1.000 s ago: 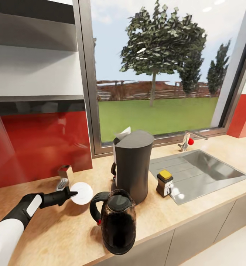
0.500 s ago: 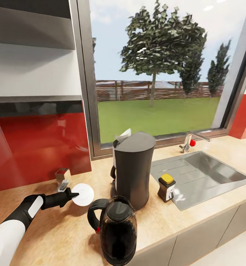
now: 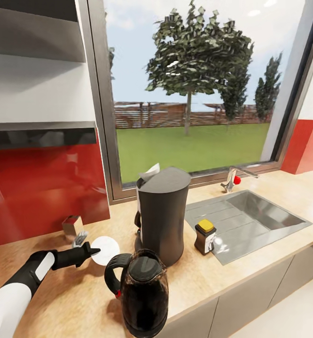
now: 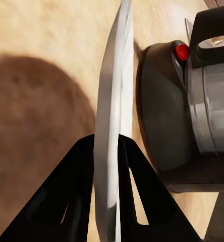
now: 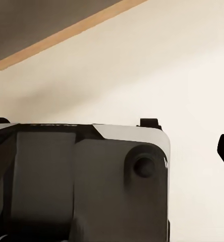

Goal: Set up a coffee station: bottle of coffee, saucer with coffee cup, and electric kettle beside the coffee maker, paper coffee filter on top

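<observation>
While the left gripper [image 3: 91, 249] clamps the saucer [image 3: 105, 249] by its rim above the countertop [image 3: 250, 263], mid-depth beside the coffee maker [image 3: 162, 213], an early release risks tipping; right gripper state undeterminable.

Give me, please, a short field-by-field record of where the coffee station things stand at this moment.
left gripper: shut on the saucer, gripping its rim, saucer held on edge above the countertop
coffee maker: upright on the countertop, right of the saucer
paper coffee filter: pale piece showing at the coffee maker's top, behind the lid
electric kettle: upright in front of the coffee maker, near the counter edge
bottle of coffee: upright at the sink's near left edge, right of the coffee maker
coffee cup: no record
</observation>
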Available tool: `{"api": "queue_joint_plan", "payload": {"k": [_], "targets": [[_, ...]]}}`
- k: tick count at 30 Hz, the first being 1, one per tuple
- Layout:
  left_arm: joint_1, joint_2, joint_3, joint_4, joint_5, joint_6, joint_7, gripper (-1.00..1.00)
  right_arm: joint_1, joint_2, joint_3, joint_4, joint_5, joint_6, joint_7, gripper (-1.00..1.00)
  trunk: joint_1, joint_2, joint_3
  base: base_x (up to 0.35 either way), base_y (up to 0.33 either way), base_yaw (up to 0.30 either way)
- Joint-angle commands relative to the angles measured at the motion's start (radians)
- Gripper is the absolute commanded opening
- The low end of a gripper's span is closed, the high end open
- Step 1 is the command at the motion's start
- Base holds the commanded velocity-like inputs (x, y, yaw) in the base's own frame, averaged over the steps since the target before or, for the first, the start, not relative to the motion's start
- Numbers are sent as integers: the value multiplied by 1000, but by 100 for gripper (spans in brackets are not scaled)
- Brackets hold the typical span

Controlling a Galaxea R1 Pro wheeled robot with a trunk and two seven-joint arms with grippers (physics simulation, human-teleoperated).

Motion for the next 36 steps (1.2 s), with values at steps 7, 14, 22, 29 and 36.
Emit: {"api": "queue_joint_plan", "payload": {"k": [7, 14, 22, 29, 36], "targets": [[1, -1, 4, 0, -1, 3, -1, -100, 0, 0, 8, 1, -11, -3, 4, 100, 0, -1, 0, 0, 0, -1], [5, -9, 5, -1, 1, 4, -1, -100, 0, 0, 9, 1, -11, -3, 4, 100, 0, -1, 0, 0, 0, -19], [6, -9, 6, -1, 0, 4, 0, -100, 0, 0, 8, 1, -11, -3, 4, 100, 0, -1, 0, 0, 0, -131], [6, -10, 6, -2, 2, 4, -4, -100, 0, 0, 8, 1, -11, -3, 4, 100, 0, -1, 0, 0, 0, -5], [6, -13, 6, -3, -2, 3, 0, 100, 0, 0, 8, 1, -11, -3, 4, 100, 0, -1, 0, 0, 0, 0]]}}
